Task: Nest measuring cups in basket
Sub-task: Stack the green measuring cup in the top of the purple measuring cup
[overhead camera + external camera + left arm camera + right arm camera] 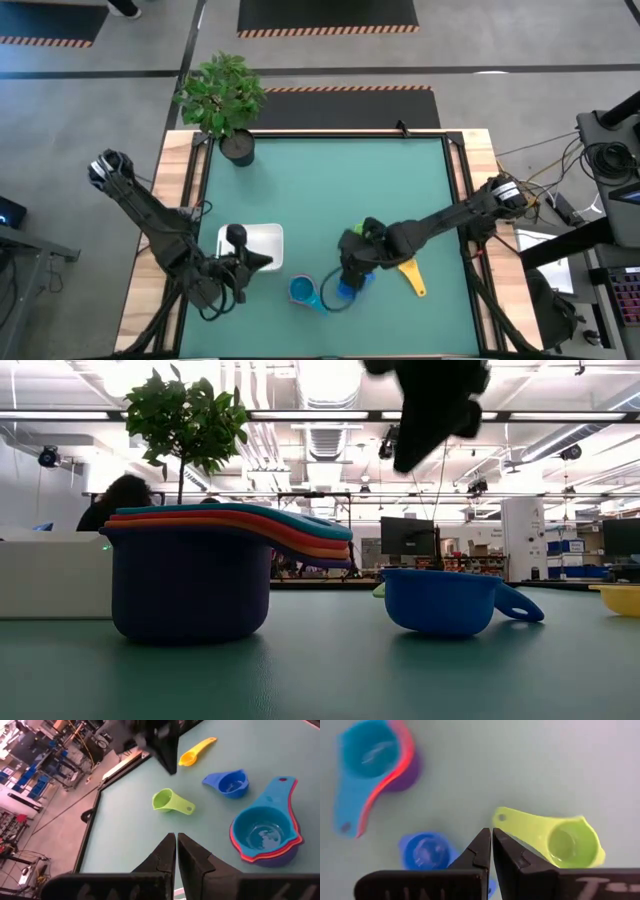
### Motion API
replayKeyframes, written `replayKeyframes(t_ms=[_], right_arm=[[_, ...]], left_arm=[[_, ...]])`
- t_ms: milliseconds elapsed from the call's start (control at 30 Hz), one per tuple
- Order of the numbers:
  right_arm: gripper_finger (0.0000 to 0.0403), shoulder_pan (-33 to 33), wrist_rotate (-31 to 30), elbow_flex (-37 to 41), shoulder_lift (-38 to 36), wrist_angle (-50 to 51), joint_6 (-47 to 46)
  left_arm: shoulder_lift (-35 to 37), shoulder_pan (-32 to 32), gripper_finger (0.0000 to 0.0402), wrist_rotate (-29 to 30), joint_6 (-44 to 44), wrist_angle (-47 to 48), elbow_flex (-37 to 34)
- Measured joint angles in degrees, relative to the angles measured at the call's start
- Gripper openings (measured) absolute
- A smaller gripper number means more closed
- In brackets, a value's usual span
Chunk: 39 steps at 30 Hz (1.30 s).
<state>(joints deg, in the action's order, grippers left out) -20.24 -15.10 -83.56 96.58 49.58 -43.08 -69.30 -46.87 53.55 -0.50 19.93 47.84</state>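
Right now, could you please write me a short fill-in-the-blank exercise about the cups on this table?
The top cup of the nested stack is light ____.
The green cup lies ____ the stack.
The right gripper has its fingers ____.
The smallest loose cup is ____.

Missing words: blue; outside; shut; yellow

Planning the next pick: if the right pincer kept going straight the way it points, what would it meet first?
Probably bare table, in the gap between the dark blue cup and the green cup. The right pincer is shut; depth is unclear.
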Motion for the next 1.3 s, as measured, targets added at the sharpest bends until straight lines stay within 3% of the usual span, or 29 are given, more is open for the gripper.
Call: replayKeyframes(t_ms=[167, 333, 700, 833, 1000, 1300], right_arm=[[0.0009, 4.9, -0.2, 0.5, 1.6, 0.8, -8.6], [0.0028, 8.7, 0.0, 0.6, 2.6, 1.1, -11.4], [0.0183, 10.2, 0.0, 0.6, 6.8, 4.8, -23.6], [0.0214, 10.2, -1.1, 0.6, 8.5, 5.0, -24.7], [0.0211, 10.5, -2.9, 0.6, 10.4, 5.3, -26.1], [0.0159, 10.5, -2.8, 0.6, 13.3, 5.8, -29.1]], left_arm=[[3.3, 0.0, 0.0, 0.0, -2.4, -0.2, -0.4], [5.2, 0.0, 0.0, 0.0, -4.4, 0.2, -0.3], [5.6, 0.0, 0.0, 0.0, -5.0, 2.7, -0.4], [5.6, 0.0, 0.0, 0.0, -5.0, 3.0, -0.4], [5.6, 0.0, 0.0, 0.0, -5.0, 2.9, -0.4], [5.6, 0.0, 0.0, 0.0, -5.0, 2.8, -0.4]])
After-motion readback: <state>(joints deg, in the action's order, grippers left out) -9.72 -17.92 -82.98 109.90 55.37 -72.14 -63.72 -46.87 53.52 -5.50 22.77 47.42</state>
